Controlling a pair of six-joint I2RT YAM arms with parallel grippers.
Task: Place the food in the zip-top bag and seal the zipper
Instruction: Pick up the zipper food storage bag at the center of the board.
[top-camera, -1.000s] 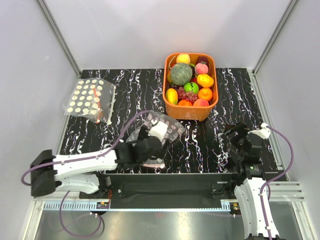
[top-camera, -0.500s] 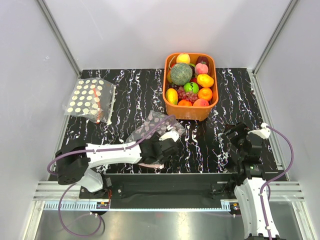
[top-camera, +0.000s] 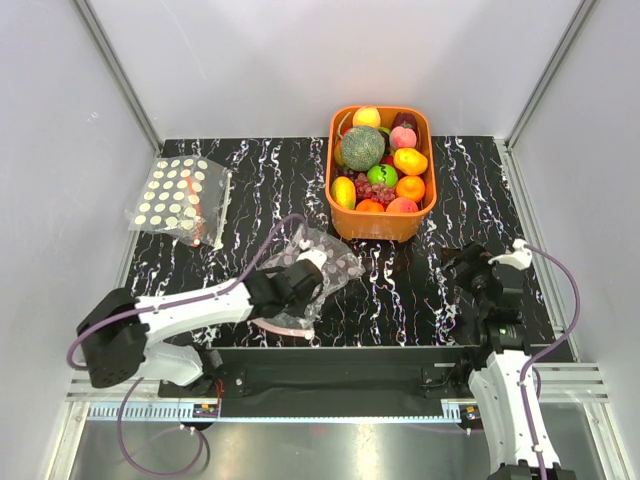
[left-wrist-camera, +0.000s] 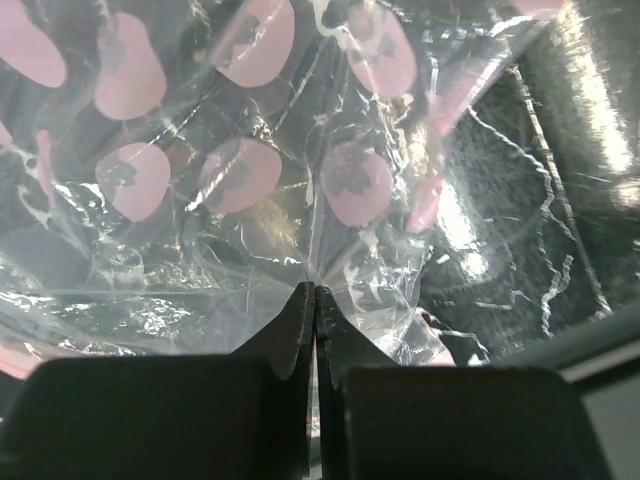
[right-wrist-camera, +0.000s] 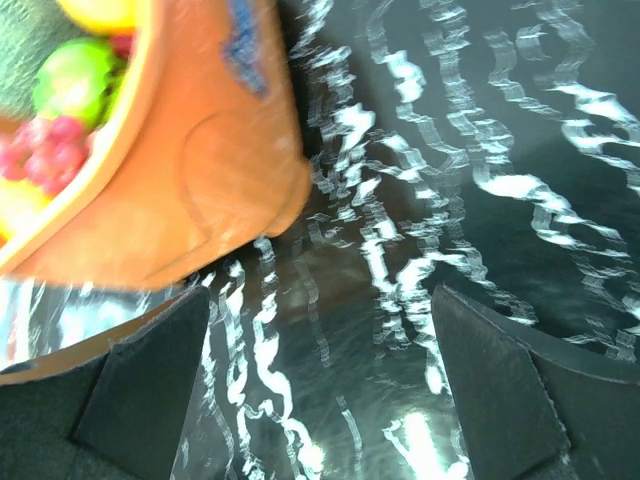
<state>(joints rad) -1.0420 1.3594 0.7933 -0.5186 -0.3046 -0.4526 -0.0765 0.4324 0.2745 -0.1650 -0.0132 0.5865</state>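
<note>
The zip-top bag, clear with pink dots, lies crumpled on the black marbled table in front of the basket. Its pink zipper strip curls at the near edge. My left gripper is shut on a fold of the bag's film, and the plastic puckers at the fingertips. The food, plastic fruit, sits piled in the orange basket. My right gripper hangs open over bare table to the right of the bag, with the basket's corner to its upper left and nothing between its fingers.
A second clear bag with cream dots and an orange-red strip lies at the far left of the table. White walls with metal rails close in the back and sides. The arm bases and a black bar run along the near edge.
The left gripper has gone from open to shut on the bag's film, and its arm has swung back left over the bag. The right gripper has barely moved and stays open.
</note>
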